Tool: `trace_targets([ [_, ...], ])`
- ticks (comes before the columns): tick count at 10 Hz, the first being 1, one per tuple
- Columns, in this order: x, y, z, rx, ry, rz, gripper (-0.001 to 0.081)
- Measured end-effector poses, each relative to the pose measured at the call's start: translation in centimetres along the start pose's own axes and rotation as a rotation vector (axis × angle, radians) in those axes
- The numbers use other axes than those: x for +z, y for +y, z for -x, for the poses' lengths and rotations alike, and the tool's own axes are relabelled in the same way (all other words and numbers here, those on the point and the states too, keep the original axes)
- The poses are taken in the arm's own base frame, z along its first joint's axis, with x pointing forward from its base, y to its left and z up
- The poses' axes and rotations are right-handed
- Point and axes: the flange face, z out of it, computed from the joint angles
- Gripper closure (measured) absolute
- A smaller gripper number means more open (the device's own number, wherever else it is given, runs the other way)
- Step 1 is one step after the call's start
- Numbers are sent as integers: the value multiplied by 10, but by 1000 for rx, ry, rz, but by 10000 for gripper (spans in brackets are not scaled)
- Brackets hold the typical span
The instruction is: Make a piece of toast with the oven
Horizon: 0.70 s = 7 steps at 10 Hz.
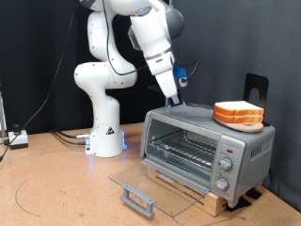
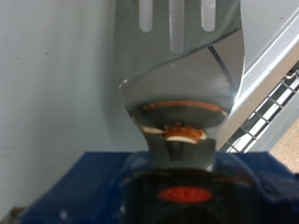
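Note:
The silver oven (image 1: 202, 141) stands on a wooden board with its glass door (image 1: 150, 185) folded down flat and its wire rack (image 1: 183, 149) showing inside. Two alike slices of toast (image 1: 238, 114) lie stacked on the oven's roof, toward the exterior view's right. My gripper (image 1: 175, 91) hangs over the roof's left part, shut on a black-handled metal spatula (image 2: 177, 56). The slotted blade is nearly level over the oven top (image 2: 56, 93), a short way left of the toast. An orange-tan streak shows in the shiny blade.
The door handle (image 1: 136, 198) juts out over the wooden table at the front. Round knobs (image 1: 226, 165) sit on the oven's right panel. A black stand (image 1: 256, 87) rises behind the toast. The arm's white base (image 1: 105, 132) and cables (image 1: 19, 139) are at the left.

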Motion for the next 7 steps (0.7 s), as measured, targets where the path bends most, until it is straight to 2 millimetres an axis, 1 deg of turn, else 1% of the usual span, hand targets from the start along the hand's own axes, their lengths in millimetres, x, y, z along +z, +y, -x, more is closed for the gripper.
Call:
trace_targets([
  [4,3,2,4,31,-30,-2,381],
  [7,6,7,8,41,-54,7,381],
])
